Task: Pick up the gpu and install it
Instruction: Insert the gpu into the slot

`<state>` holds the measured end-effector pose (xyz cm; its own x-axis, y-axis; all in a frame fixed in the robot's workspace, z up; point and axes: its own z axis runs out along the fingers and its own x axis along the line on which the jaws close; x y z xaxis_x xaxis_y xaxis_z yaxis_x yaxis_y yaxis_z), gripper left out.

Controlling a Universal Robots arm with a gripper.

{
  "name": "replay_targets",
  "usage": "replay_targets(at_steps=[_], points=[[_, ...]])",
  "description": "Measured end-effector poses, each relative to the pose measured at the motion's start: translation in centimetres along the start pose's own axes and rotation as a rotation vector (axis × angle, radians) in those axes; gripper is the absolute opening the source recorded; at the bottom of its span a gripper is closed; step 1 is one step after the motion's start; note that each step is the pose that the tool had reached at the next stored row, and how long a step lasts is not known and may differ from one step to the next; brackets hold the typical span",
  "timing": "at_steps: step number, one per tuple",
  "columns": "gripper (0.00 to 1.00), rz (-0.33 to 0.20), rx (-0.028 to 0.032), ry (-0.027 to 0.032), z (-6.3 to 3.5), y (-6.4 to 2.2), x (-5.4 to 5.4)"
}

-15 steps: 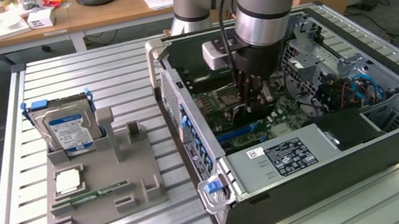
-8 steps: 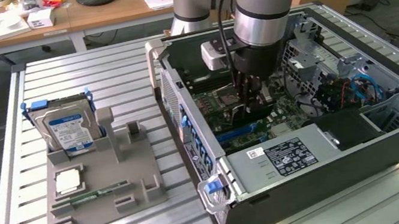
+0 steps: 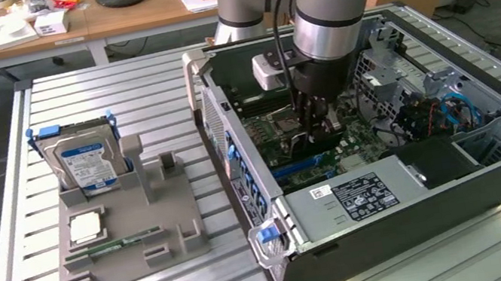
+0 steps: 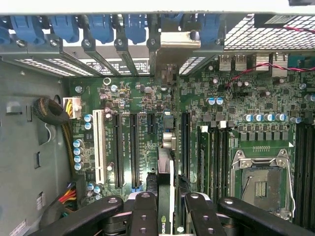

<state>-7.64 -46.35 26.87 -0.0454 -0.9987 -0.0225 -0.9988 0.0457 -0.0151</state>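
The gpu (image 4: 166, 169) stands on edge between my fingers, its thin edge facing the wrist camera and its metal bracket (image 4: 172, 43) against the case's rear slot openings. My gripper (image 4: 167, 199) is shut on it, one black finger on each face. The card sits over the long black expansion slots (image 4: 134, 147) of the green motherboard (image 4: 128, 98); whether it is seated in one I cannot tell. In the exterior view my gripper (image 3: 317, 120) reaches straight down into the open computer case (image 3: 429, 233), near the middle of the board.
A grey parts holder (image 3: 180, 236) lies on the slatted table at the exterior view's left, with a silver hard drive (image 3: 83, 164) upright and a slim green memory stick (image 3: 115, 245) lying flat. Inside the case are the power supply (image 3: 357, 195), drive cage (image 3: 494, 138), cables (image 4: 54, 113) and CPU socket (image 4: 258, 179).
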Motion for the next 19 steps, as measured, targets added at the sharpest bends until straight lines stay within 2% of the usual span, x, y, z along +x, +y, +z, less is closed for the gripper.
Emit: replay_targets(at_steps=[19], points=[[0.26,0.000,0.0000,0.0000,0.52,0.06,0.01]])
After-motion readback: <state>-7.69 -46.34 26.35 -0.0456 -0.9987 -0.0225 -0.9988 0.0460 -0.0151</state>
